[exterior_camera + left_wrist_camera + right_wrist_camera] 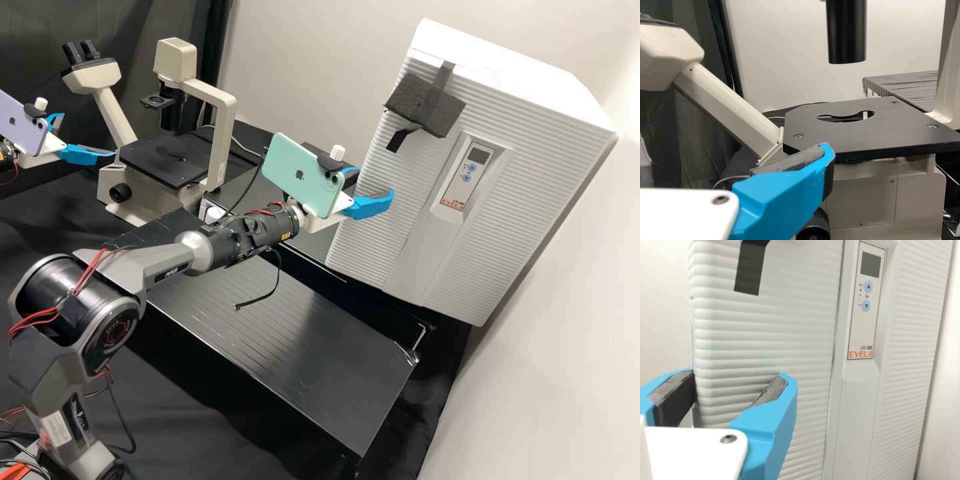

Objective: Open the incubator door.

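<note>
Charcoal foam (410, 101) — high view, taped to incubator (497, 200).

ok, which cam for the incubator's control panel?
Right wrist view: the control panel is largest there, with the display and both blue arrow buttons easy to make out. The high view has the same panel smaller and slanted, but places it on the incubator as a whole.
</note>
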Available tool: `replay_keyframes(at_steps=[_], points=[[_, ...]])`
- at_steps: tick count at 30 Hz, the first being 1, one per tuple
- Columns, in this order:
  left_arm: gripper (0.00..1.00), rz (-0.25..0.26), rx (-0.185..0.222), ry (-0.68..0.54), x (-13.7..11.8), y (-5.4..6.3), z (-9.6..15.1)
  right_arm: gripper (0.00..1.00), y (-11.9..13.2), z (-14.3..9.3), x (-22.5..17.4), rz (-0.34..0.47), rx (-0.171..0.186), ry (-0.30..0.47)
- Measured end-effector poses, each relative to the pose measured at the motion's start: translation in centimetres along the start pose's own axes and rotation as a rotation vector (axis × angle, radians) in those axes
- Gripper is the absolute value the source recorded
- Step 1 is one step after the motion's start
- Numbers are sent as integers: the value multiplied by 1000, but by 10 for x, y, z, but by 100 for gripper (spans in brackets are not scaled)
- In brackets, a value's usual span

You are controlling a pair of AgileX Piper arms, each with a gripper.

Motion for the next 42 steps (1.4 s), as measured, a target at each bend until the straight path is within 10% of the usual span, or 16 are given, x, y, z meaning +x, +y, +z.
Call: replay_keyframes(at_steps=[20,21,42], points=[[100,0,0,0,0,0,0,0,45,38,-51,5,15,-9],[100,0,0,0,0,0,0,100,47,38,-54,9,17,-9],[100,0,0,0,0,0,0,100,69,65,-98,161,-77,-200]])
